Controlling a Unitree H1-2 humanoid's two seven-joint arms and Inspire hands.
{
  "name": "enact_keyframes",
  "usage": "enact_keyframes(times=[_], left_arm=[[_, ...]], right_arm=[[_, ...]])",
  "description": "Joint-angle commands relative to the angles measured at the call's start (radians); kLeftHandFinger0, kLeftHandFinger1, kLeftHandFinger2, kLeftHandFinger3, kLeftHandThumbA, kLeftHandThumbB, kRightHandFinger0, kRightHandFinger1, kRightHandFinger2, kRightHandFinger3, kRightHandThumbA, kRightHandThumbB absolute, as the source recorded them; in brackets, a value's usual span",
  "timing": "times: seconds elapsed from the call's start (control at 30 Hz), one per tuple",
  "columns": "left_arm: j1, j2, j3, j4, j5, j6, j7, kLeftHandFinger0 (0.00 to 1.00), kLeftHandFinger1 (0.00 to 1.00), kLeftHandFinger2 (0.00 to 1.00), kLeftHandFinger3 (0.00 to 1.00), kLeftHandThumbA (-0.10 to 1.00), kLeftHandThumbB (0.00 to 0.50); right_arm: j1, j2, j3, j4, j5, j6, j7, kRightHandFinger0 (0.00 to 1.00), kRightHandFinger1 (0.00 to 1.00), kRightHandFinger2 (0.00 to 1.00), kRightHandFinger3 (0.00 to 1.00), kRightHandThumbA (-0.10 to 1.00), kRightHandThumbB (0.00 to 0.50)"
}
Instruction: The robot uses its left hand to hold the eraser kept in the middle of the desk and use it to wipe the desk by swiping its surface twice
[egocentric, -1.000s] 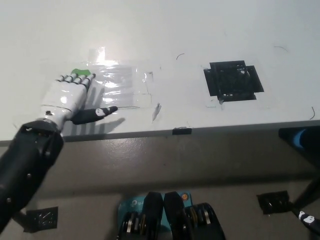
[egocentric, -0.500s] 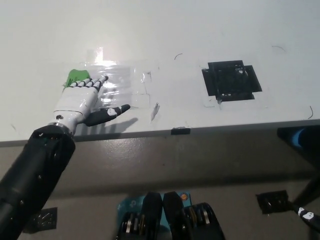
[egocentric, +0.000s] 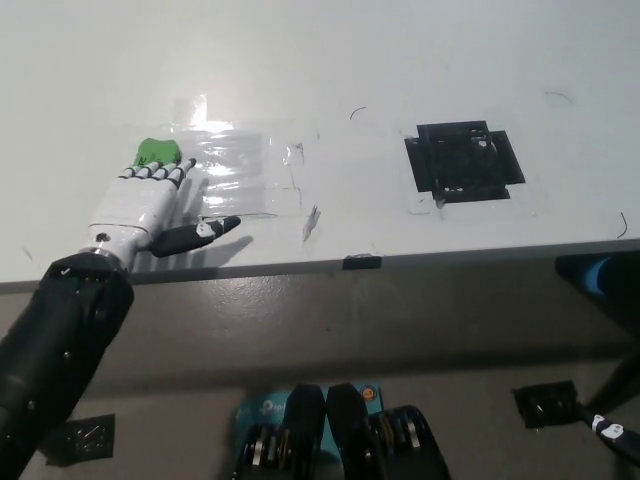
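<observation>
1. Under the fingertips of your left hand (egocentric: 140, 205), at the left of the white surface (egocentric: 330, 60), sits the green eraser (egocentric: 156, 151); only its far part shows; the rest lies beneath the fingers.
2. Your left hand is open, palm down, fingers held close together over the eraser, thumb stretched out to the side; the fingers do not grip the eraser, but whether they press on it, you cannot tell from this view.
3. Judged from this pose, you mean to use the eraser, which lies loose on the surface beside a patch of clear tape (egocentric: 245, 175); how many swipes are done cannot be read here.
4. Your next move calls for closing the hand's grip, so the eraser does not slip out from under the fingers.
5. Well apart to the right is a black tape square (egocentric: 465, 162); your right hand (egocentric: 612, 435) shows only as a sliver at the bottom right corner; its state is not clear.
</observation>
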Motion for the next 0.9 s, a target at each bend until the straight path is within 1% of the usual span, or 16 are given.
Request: enact_keyframes(times=[0.0, 0.03, 0.07, 0.2, 0.3, 0.33, 0.37, 0.4, 0.43, 0.57, 0.63, 0.7, 0.77, 0.8, 0.83, 0.87], left_arm=[[-0.018, 0.023, -0.014, -0.008, 0.041, -0.014, 0.032, 1.00, 1.00, 1.00, 1.00, 1.00, 0.356], [-0.019, 0.023, -0.018, -0.003, 0.046, -0.007, 0.025, 1.00, 1.00, 1.00, 1.00, 1.00, 0.359], [-0.016, 0.019, -0.022, 0.014, 0.045, -0.008, 0.031, 1.00, 1.00, 1.00, 1.00, 1.00, 0.344], [-0.018, 0.009, -0.025, 0.044, 0.028, -0.013, 0.032, 1.00, 1.00, 1.00, 1.00, 1.00, 0.330], [-0.016, -0.010, -0.031, 0.083, 0.019, -0.018, 0.045, 1.00, 1.00, 1.00, 1.00, 1.00, 0.352], [-0.013, -0.017, -0.034, 0.099, 0.021, -0.021, 0.059, 1.00, 1.00, 1.00, 1.00, 1.00, 0.338], [-0.009, -0.022, -0.039, 0.094, 0.020, -0.006, 0.033, 1.00, 1.00, 1.00, 1.00, 1.00, 0.317], [-0.012, -0.035, -0.046, 0.125, 0.021, -0.012, 0.043, 1.00, 1.00, 1.00, 1.00, 1.00, 0.332], [-0.015, -0.041, -0.051, 0.149, 0.022, -0.020, 0.058, 1.00, 1.00, 1.00, 1.00, 1.00, 0.330], [-0.015, -0.048, -0.050, 0.191, 0.012, -0.033, 0.086, 1.00, 1.00, 1.00, 1.00, 1.00, 0.336], [-0.012, -0.051, -0.044, 0.212, 0.002, -0.040, 0.103, 1.00, 1.00, 1.00, 1.00, 1.00, 0.372], [-0.003, -0.051, -0.039, 0.216, -0.003, -0.038, 0.113, 1.00, 1.00, 1.00, 1.00, 1.00, 0.388], [0.005, -0.064, -0.009, 0.240, -0.046, -0.049, 0.127, 1.00, 1.00, 1.00, 1.00, 1.00, 0.403], [0.025, -0.082, 0.021, 0.257, -0.082, -0.069, 0.162, 1.00, 1.00, 1.00, 1.00, 1.00, 0.364], [0.041, -0.092, 0.046, 0.258, -0.114, -0.084, 0.171, 1.00, 1.00, 1.00, 1.00, 1.00, 0.338], [0.054, -0.108, 0.074, 0.260, -0.143, -0.094, 0.179, 1.00, 1.00, 1.00, 1.00, 1.00, 0.298]], right_arm=[[-0.002, 0.002, -0.006, -0.036, -0.006, -0.014, -0.017, 1.00, 1.00, 1.00, 1.00, 1.00, 0.011], [-0.001, 0.002, -0.007, -0.037, -0.004, -0.012, -0.016, 1.00, 1.00, 1.00, 1.00, 1.00, 0.011], [-0.001, 0.002, -0.006, -0.040, -0.006, -0.008, -0.016, 1.00, 1.00, 1.00, 1.00, 1.00, 0.005], [-0.006, -0.002, -0.009, -0.040, -0.003, -0.011, -0.014, 1.00, 1.00, 1.00, 1.00, 1.00, 0.001], [-0.006, 0.001, -0.005, -0.037, -0.005, -0.019, -0.014, 1.00, 1.00, 1.00, 1.00, 1.00, 0.007], [-0.004, 0.005, -0.005, -0.039, -0.005, -0.017, -0.017, 1.00, 1.00, 1.00, 1.00, 1.00, 0.004], [-0.002, 0.005, -0.004, -0.040, -0.007, -0.021, -0.016, 1.00, 1.00, 1.00, 1.00, 1.00, 0.009], [-0.001, 0.008, -0.007, -0.041, -0.001, -0.022, -0.016, 1.00, 1.00, 1.00, 1.00, 1.00, 0.010], [-0.002, 0.010, -0.009, -0.041, 0.001, -0.021, -0.017, 1.00, 1.00, 1.00, 1.00, 1.00, 0.017], [-0.004, 0.010, -0.008, -0.040, 0.002, -0.027, -0.015, 1.00, 1.00, 1.00, 1.00, 1.00, 0.002], [-0.006, 0.007, -0.005, -0.038, -0.003, -0.034, -0.014, 1.00, 1.00, 1.00, 1.00, 1.00, 0.000], [-0.009, 0.003, -0.001, -0.035, -0.008, -0.037, -0.013, 1.00, 1.00, 1.00, 1.00, 1.00, 0.005], [-0.010, 0.000, -0.002, -0.031, -0.008, -0.049, -0.012, 1.00, 1.00, 1.00, 1.00, 1.00, 0.000], [-0.009, 0.003, -0.004, -0.033, -0.008, -0.046, -0.016, 1.00, 1.00, 1.00, 1.00, 1.00, 0.000], [-0.008, 0.005, -0.004, -0.036, -0.008, -0.042, -0.017, 1.00, 1.00, 1.00, 1.00, 1.00, 0.001], [-0.011, 0.003, -0.005, -0.036, -0.005, -0.039, -0.015, 1.00, 1.00, 1.00, 1.00, 1.00, 0.004]])
